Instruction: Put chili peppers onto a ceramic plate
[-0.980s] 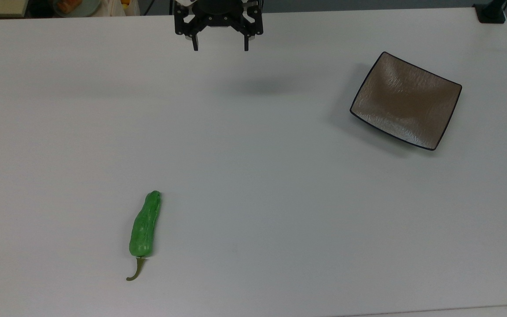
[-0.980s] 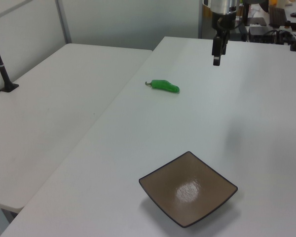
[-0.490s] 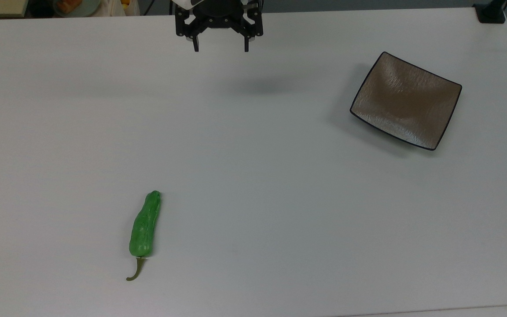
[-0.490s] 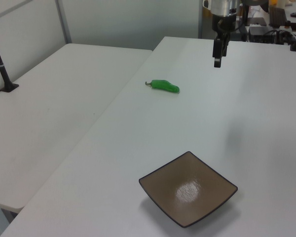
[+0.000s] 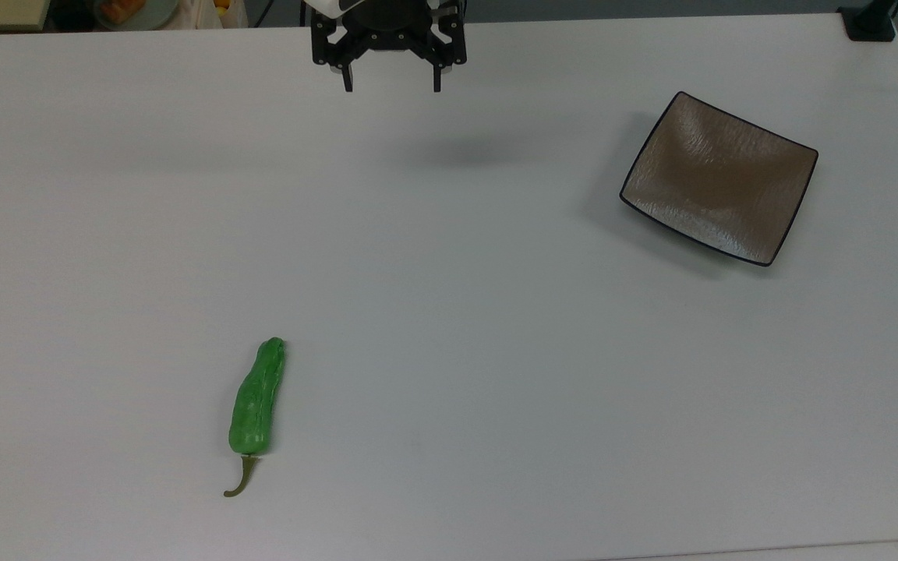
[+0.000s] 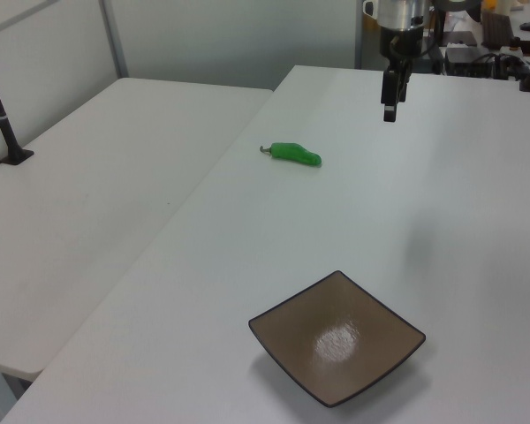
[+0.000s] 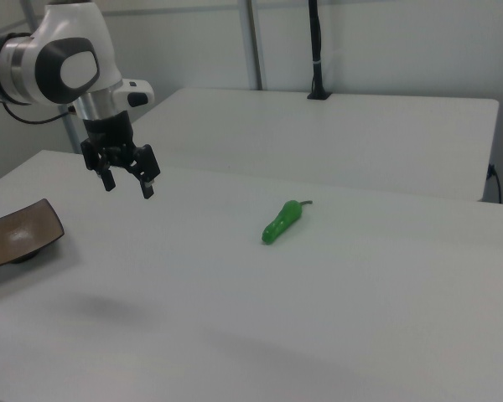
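- Where the room runs widest, a broad white surface (image 5: pixel 449 312), matte and plain, with a second white table (image 6: pixel 97 194) alongside it in the left view and behind it in the right view.
- Beyond both, pale wall panels and a grey upright post (image 6: pixel 115 40); on the second table, a black clamp-mounted pole (image 6: pixel 2 115).
- At the top view's top left corner, shelf clutter cut off by the edge and too partial to name.
- White and black arm (image 7: pixel 63 63), bent over near the surface's edge, wrist pointing down; upper links cut off at the right view's left edge and at the top view's top edge.
- Square brown-grey ceramic plate (image 5: pixel 719 178) with thin black rim and upturned corners, resting at the top view's right; cut off by the right view's left edge (image 7: pixel 17 234); nearest the camera in the left view (image 6: pixel 336 337).
- Gripper (image 5: pixel 391 82) hanging above the surface without touching, fingers spread wide with nothing between them; soft shadow on the surface beneath.
- Seen edge-on in the left view (image 6: pixel 389 106), so finger spacing hard to judge there.
- Chili pepper (image 5: pixel 257 399), bright green, lying flat on the surface at the top view's lower left, well apart from both plate and gripper.
- Thin curved olive stem (image 5: pixel 240 479) pointing toward the top view's bottom edge.
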You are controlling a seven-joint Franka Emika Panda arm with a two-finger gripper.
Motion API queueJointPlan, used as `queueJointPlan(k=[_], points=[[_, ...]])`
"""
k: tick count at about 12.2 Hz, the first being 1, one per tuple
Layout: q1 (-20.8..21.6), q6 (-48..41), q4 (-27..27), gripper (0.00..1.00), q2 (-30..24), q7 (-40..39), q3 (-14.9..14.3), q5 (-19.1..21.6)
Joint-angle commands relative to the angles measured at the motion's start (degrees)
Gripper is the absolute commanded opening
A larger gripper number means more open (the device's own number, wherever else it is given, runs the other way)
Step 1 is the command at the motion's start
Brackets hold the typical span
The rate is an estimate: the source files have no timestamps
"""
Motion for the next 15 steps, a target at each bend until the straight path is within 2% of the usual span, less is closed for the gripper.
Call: queueJointPlan(k=[1,6,11,15], points=[[0.62,3.24,-0.89,1.00,-1.04,-0.74,-0.37,-0.85],[-1.76,15.46,-0.89,1.00,0.80,-0.30,-0.37,-0.76],[-6.15,27.59,3.41,1.00,12.11,0.05,-0.64,-3.48],[-8.60,33.83,7.53,1.00,19.68,0.14,-0.73,-4.63]])
